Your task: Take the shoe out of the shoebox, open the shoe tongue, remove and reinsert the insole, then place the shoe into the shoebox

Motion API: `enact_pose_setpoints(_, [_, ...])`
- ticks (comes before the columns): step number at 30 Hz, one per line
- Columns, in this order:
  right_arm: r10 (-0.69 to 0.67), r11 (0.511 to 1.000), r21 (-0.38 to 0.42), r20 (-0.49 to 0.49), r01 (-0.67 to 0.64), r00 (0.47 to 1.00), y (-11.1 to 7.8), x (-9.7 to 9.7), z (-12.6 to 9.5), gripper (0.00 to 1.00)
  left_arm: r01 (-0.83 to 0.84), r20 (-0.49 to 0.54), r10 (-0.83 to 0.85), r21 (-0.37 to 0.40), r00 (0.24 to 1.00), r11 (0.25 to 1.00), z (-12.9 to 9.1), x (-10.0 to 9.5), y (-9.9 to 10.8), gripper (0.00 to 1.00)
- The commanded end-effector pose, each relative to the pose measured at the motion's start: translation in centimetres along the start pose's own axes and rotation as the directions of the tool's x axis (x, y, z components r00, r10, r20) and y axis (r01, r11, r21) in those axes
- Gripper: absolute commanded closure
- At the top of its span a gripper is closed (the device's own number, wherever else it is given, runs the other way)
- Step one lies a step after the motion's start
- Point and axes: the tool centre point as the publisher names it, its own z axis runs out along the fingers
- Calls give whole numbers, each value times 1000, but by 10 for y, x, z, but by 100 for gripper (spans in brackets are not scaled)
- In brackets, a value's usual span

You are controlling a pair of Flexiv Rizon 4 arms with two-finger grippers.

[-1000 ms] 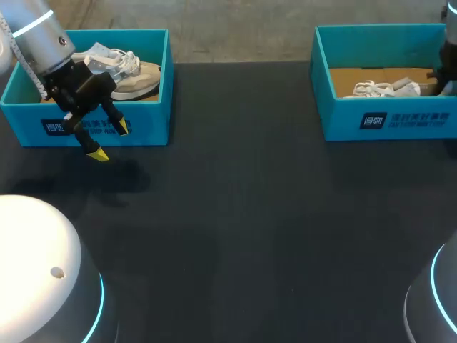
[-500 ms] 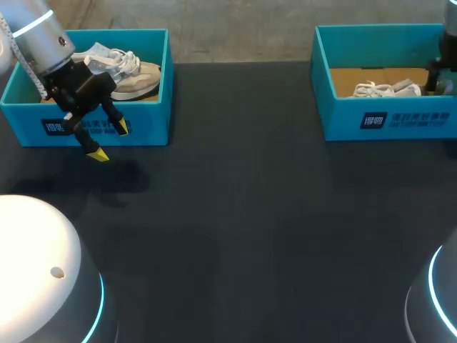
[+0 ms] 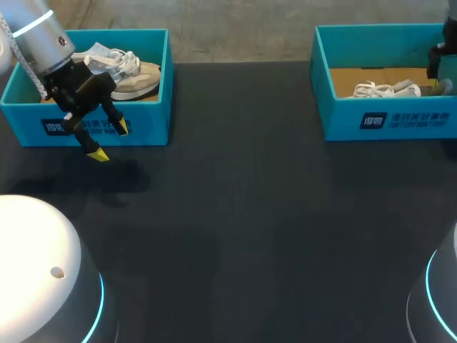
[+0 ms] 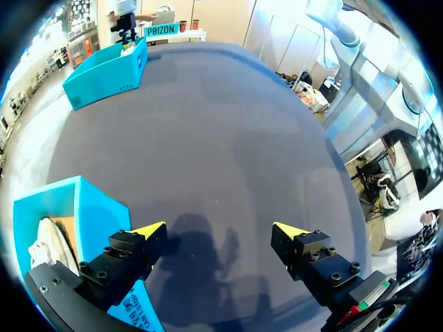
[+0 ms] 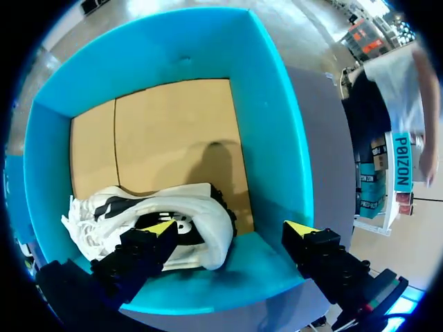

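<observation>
1. Two teal shoeboxes are standing well apart on the black counter [image 3: 235,214]. The left shoebox [image 3: 153,86] is sitting at the counter's far left corner and the right shoebox [image 3: 321,86] at its far right corner.
2. A beige shoe [image 3: 139,77] with white laces is lying inside the left shoebox, its upper rising a little above the box's rim.
3. A white shoe [image 5: 197,211] with black markings is lying inside the right shoebox on the brown cardboard floor [image 5: 173,131]. It is resting along the wall that faces the counter's near edge, and the rest of that floor is showing bare.
4. The left end effector [image 3: 109,141] is hanging outside the left shoebox, just in front of its near wall and over bare counter. Its two yellow-tipped fingers are spread wide and are gripping nothing; only its own shadow is lying between them in the left wrist view.
5. The right end effector [image 5: 232,228] is hovering over the right shoebox with its fingers spread wide and holding nothing. One yellow tip is sitting over the white shoe and the other over the box's wall just beside it. Whether either tip is touching anything cannot be told.
</observation>
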Motion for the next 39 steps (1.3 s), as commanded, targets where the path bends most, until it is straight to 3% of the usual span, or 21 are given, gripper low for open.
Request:
enact_pose_setpoints(1, [11, 1000, -11, 5, -11, 1000, -7, 0, -16, 0, -1, 0, 1, 1, 1000, 1000, 0, 0, 1, 0])
enact_pose_setpoints(12, [60, 998, -9, -44, -60, 997, -21, 4, -56, 0, -1, 0, 1, 1, 1000, 1000, 0, 0, 1, 0])
enact_pose_setpoints(26, [61, 998, 22, -119, -59, 991, -60, 21, -109, 0, -1, 0, 1, 1, 1000, 1000, 0, 0, 1, 0])
enact_pose_setpoints(39, [86, 996, 9, -149, -86, 985, -75, 36, -127, 0, -1, 0, 1, 1, 1000, 1000, 0, 0, 1, 0])
